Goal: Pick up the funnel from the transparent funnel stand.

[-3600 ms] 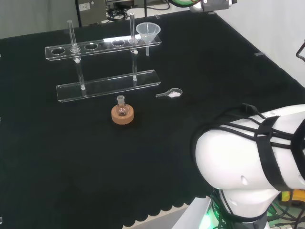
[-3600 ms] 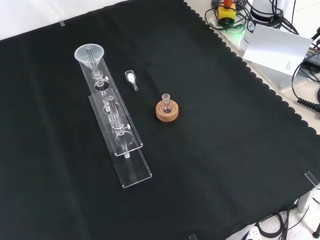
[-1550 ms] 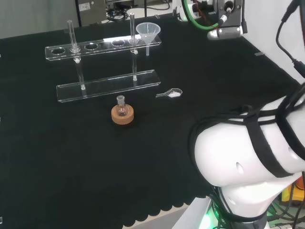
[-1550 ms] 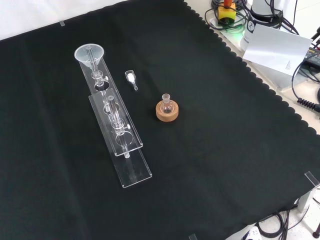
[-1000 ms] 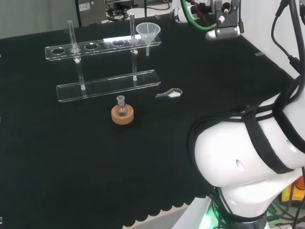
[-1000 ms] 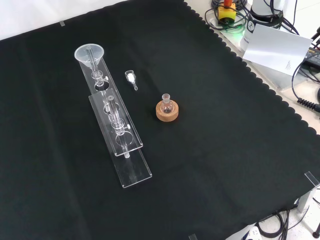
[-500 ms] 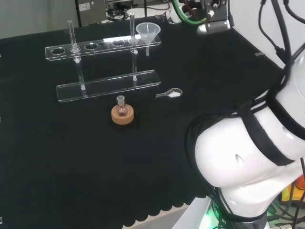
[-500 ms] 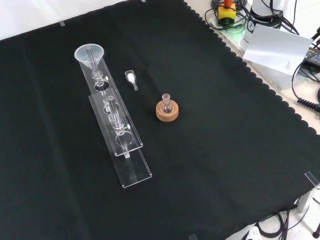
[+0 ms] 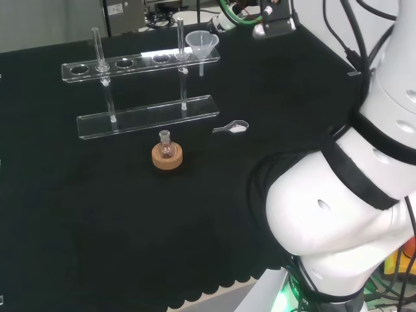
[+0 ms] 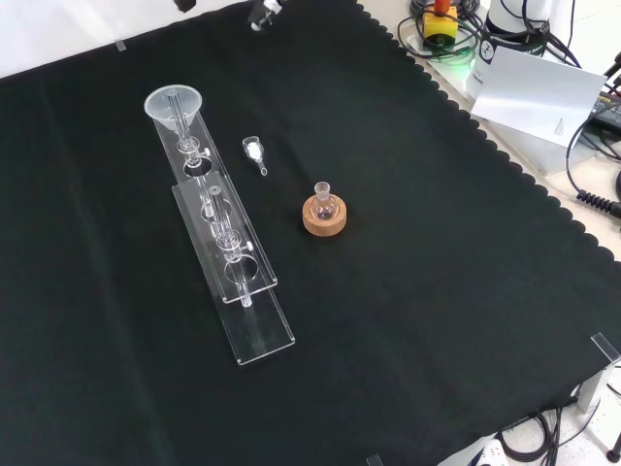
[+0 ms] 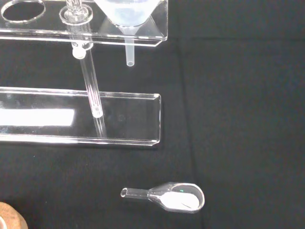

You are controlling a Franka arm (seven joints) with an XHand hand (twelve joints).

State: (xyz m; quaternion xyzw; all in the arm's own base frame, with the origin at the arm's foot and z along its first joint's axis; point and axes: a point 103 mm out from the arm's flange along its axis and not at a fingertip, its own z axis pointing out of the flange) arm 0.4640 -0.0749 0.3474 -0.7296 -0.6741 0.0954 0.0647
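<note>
Funnel of clear plastic, a cone with a short stem (image 9: 202, 42) (image 10: 174, 102) (image 11: 127, 12), sits upright in the end hole of the transparent two-tier funnel stand (image 9: 143, 116) (image 10: 262, 335) (image 11: 119, 117). That is the right end of the upper shelf in the head view and the far end in the front view. Its stem hangs through the shelf and ends in the air, clear of the lower base plate.

Going near to far in the head view:
- The arm's big white link with black straps (image 9: 338, 214) is closest, at the right.
- Black cloth (image 9: 65, 227) covers the bench.
- A small clear round flask (image 9: 166, 148) (image 10: 324, 199) stands upright on a tan cork ring (image 9: 167, 158) (image 10: 324, 221), just in front of the stand's base and apart from it.
- A small clear scoop with white powder in its bowl (image 9: 233, 128) (image 10: 254, 150) (image 11: 174, 197) lies flat on the cloth to the right of the flask, near the base's right end and not touching it.
- The stand comes next, with two thin clear upright rods (image 9: 180, 36) joining base and shelf. The other shelf holes that can be seen look empty.
- The funnel is at the far right end.

A small bit of the hand (image 10: 262, 12) pokes in at the top edge of the front view, well apart from the funnel. Whether the hand is spread or closed cannot be told. It touches nothing.
</note>
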